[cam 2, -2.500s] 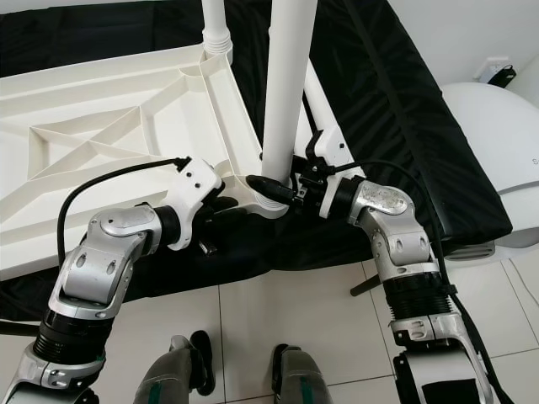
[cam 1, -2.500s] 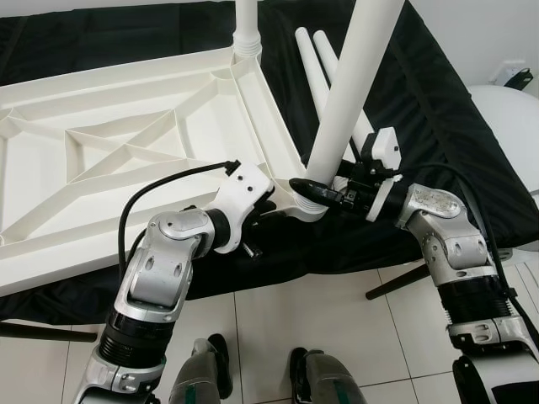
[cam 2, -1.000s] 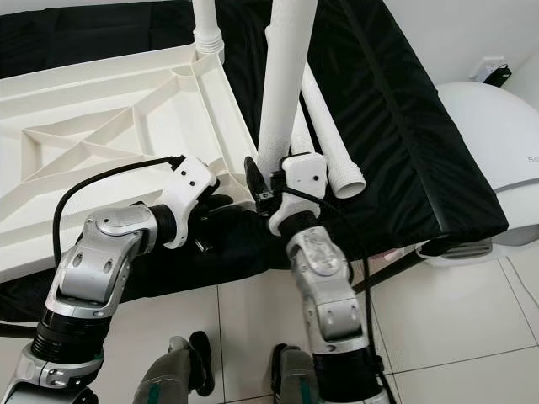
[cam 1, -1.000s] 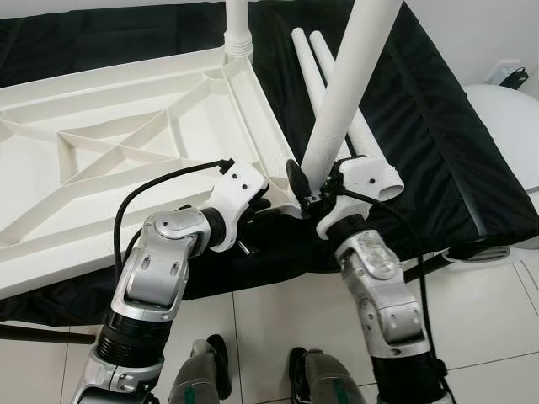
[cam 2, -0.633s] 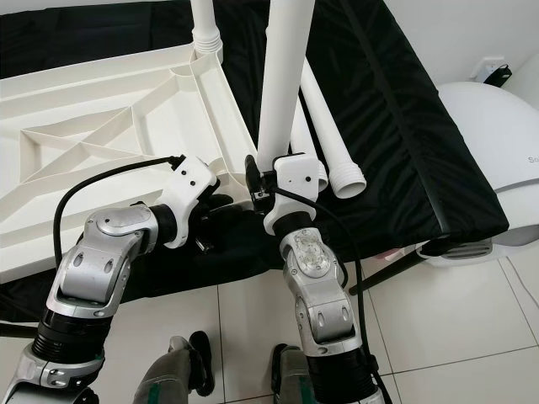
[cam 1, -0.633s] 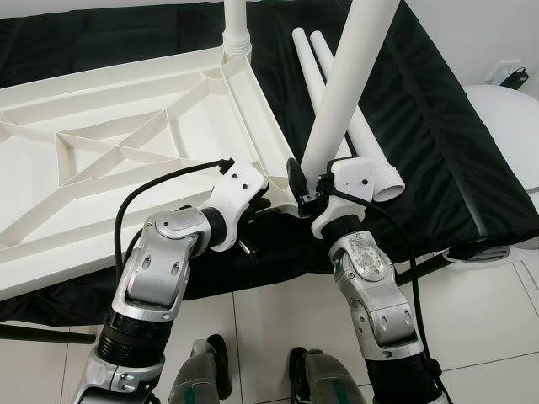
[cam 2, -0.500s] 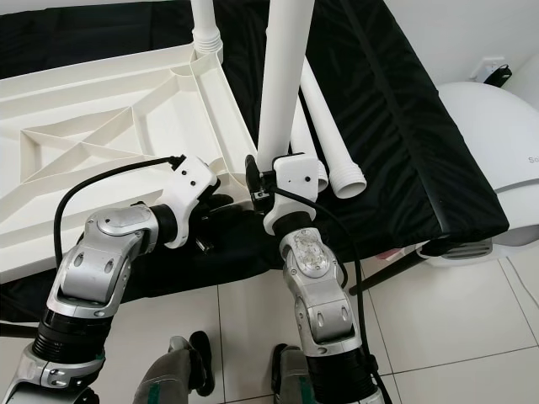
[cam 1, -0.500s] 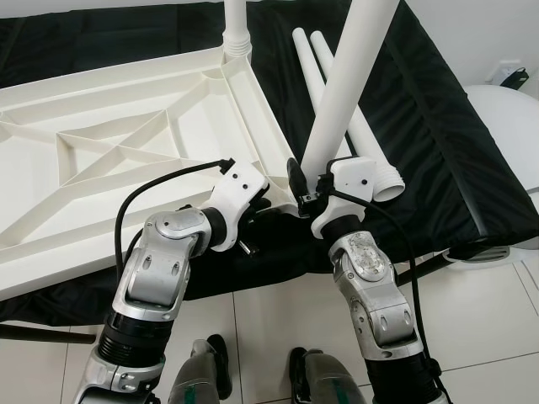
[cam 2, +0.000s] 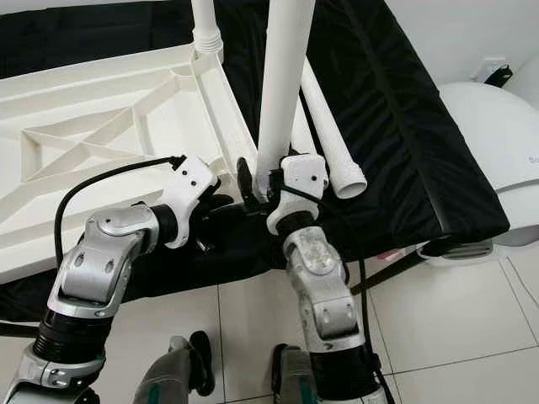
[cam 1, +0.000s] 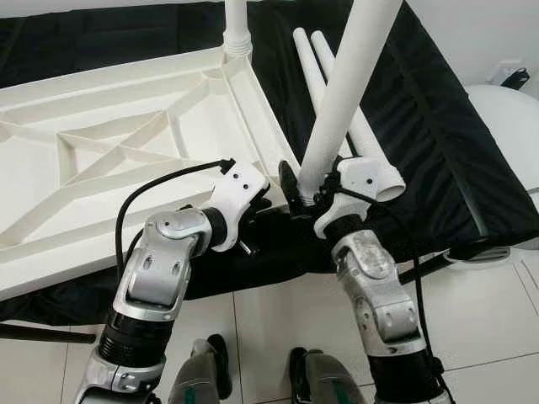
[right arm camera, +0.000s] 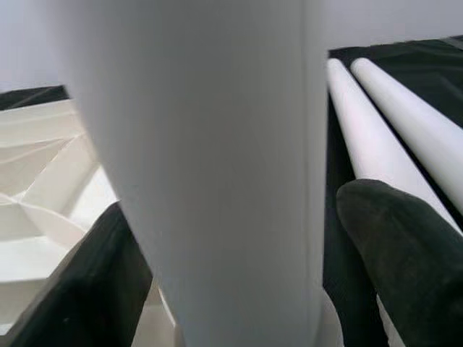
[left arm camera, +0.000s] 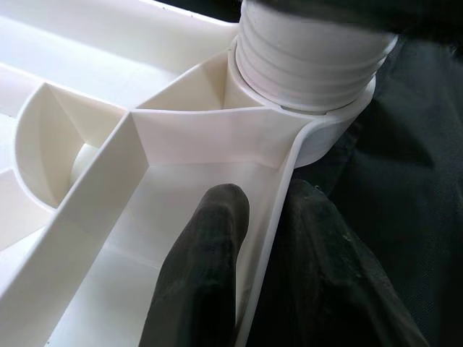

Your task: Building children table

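My right pincer (cam 1: 307,187) is open around the base of a white table leg (cam 1: 341,93), one black finger on each side of the tube. My left pincer (left arm camera: 246,238) pinches the rim of the upturned white table (cam 1: 126,143) at its near corner, one finger inside the wall and one outside, just beside the threaded socket where the leg enters. The table lies ribbed side up on a black-covered tabletop (cam 1: 438,126). The leg between my right fingers stands with its long axis nearly upright, leaning slightly, its threaded end down in the corner. Another leg (cam 1: 237,25) stands fitted at the far corner, and two spare legs (cam 2: 324,126) lie flat side by side beyond my right wrist. I judge the risk is cross-threading: if the lean persists while I twist, the screw could jam or the table could slide on the cloth.
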Tool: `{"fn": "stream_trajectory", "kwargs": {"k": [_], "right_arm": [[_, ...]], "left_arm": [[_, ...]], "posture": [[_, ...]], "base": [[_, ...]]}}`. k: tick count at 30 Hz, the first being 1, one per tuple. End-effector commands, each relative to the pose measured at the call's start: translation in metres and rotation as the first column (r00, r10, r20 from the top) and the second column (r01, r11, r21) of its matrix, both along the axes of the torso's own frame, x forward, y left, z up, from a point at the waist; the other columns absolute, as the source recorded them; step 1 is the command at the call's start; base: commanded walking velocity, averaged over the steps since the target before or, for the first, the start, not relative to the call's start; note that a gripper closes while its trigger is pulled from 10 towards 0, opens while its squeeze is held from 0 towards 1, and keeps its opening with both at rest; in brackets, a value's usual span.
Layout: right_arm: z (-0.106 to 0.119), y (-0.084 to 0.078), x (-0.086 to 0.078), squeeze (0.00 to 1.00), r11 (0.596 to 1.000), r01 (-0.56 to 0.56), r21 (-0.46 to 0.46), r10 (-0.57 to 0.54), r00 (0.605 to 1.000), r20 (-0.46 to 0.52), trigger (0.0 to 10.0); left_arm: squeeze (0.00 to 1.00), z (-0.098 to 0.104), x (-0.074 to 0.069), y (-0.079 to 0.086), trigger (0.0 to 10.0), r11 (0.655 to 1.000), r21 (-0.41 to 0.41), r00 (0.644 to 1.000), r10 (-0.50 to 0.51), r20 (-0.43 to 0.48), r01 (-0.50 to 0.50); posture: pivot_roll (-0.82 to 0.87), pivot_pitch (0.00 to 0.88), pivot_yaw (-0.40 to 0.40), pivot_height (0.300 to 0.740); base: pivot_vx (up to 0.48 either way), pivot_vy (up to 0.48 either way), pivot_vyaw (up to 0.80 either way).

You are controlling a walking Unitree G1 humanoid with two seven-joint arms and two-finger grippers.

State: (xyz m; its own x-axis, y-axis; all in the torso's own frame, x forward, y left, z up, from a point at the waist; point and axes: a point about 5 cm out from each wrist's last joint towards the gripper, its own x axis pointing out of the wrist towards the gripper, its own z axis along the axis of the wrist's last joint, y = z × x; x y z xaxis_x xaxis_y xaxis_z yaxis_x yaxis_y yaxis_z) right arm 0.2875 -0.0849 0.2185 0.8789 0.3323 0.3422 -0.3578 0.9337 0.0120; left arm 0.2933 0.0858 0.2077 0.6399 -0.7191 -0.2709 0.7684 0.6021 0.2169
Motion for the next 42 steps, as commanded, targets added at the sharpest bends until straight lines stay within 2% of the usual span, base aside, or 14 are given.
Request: {"fn": "stream_trajectory", "kwargs": {"k": [1,3,8,9,11,16,18,27,31,35,37,38,39,42], "right_arm": [[0.002,-0.003,0.002,1.0,0.999,-0.048,0.012,0.048,0.999,0.007,10.0],[0.015,-0.025,0.013,1.0,0.985,-0.163,-0.049,0.166,0.985,0.049,10.0],[0.021,-0.036,0.021,1.0,0.976,-0.204,-0.074,0.208,0.977,0.048,10.0],[0.021,-0.039,0.023,0.0,0.96,-0.261,-0.099,0.265,0.964,0.034,10.0],[0.019,-0.044,0.025,0.0,0.922,-0.364,-0.132,0.367,0.93,0.0,10.0],[0.017,-0.05,0.029,0.0,0.867,-0.468,-0.171,0.467,0.883,-0.05,10.0],[0.012,-0.05,0.028,0.0,0.823,-0.53,-0.203,0.524,0.847,-0.088,10.0],[0.012,-0.05,0.028,0.0,0.823,-0.53,-0.203,0.524,0.847,-0.088,10.0],[0.001,-0.052,0.029,0.0,0.769,-0.587,-0.253,0.572,0.809,-0.138,10.0],[0.0,-0.053,0.03,0.0,0.761,-0.593,-0.263,0.578,0.804,-0.142,10.0],[0.0,-0.053,0.033,0.0,0.738,-0.622,-0.263,0.606,0.782,-0.146,1.9],[0.0,-0.053,0.033,0.0,0.738,-0.622,-0.263,0.606,0.782,-0.146,1.9],[0.001,-0.051,0.033,0.0,0.724,-0.638,-0.262,0.623,0.768,-0.15,0.0],[0.0,-0.05,0.033,0.0,0.694,-0.674,-0.255,0.657,0.737,-0.161,0.0]], "left_arm": [[0.0,-0.003,0.004,0.002,10.0,0.993,-0.023,0.993,0.118,0.024,-0.118],[0.0,-0.002,0.004,0.001,10.0,0.993,-0.024,0.993,0.116,0.026,-0.116],[0.0,-0.002,0.005,0.001,10.0,0.993,-0.024,0.993,0.117,0.027,-0.116],[0.0,-0.002,0.005,0.002,10.0,0.993,-0.023,0.993,0.118,0.028,-0.117],[0.0,-0.001,0.005,0.002,10.0,0.993,-0.024,0.992,0.119,0.029,-0.118],[0.0,-0.001,0.006,0.003,10.0,0.992,-0.024,0.992,0.121,0.031,-0.121],[0.0,0.0,0.006,0.003,10.0,0.992,-0.023,0.992,0.124,0.032,-0.123],[0.0,0.0,0.006,0.003,10.0,0.992,-0.023,0.992,0.124,0.032,-0.123],[0.0,0.001,0.006,0.006,10.0,0.992,-0.02,0.991,0.129,0.033,-0.128],[0.0,0.001,0.007,0.006,10.0,0.992,-0.018,0.991,0.127,0.033,-0.126],[0.0,0.001,0.007,0.005,10.0,0.992,-0.018,0.992,0.124,0.033,-0.123],[0.0,0.001,0.007,0.005,10.0,0.992,-0.018,0.992,0.124,0.033,-0.123],[0.0,0.001,0.007,0.005,10.0,0.992,-0.019,0.992,0.123,0.033,-0.122],[0.0,0.002,0.007,0.004,10.0,0.992,-0.02,0.992,0.124,0.033,-0.123]], "posture": [[-0.03,0.211,-0.046,0.74],[-0.03,0.209,-0.044,0.74],[-0.03,0.208,-0.044,0.74],[-0.03,0.209,-0.044,0.74],[-0.03,0.208,-0.042,0.74],[-0.02,0.211,-0.041,0.74],[-0.02,0.212,-0.041,0.74],[-0.02,0.212,-0.041,0.74],[-0.02,0.218,-0.029,0.74],[-0.02,0.219,-0.027,0.74],[-0.02,0.222,-0.028,0.74],[-0.02,0.222,-0.028,0.74],[-0.02,0.223,-0.029,0.74],[-0.01,0.222,-0.034,0.74]], "base": [[0.0,0.0,0.0],[0.0,0.0,0.0],[0.0,0.0,0.0],[0.0,0.0,0.0],[0.0,0.0,0.0],[0.0,0.0,0.0],[0.0,0.0,0.0],[0.0,0.0,0.0],[0.0,0.0,0.0],[0.0,0.0,0.0],[0.0,0.0,0.0],[0.0,0.0,0.0],[0.0,0.0,0.0],[0.0,0.0,0.0]]}}
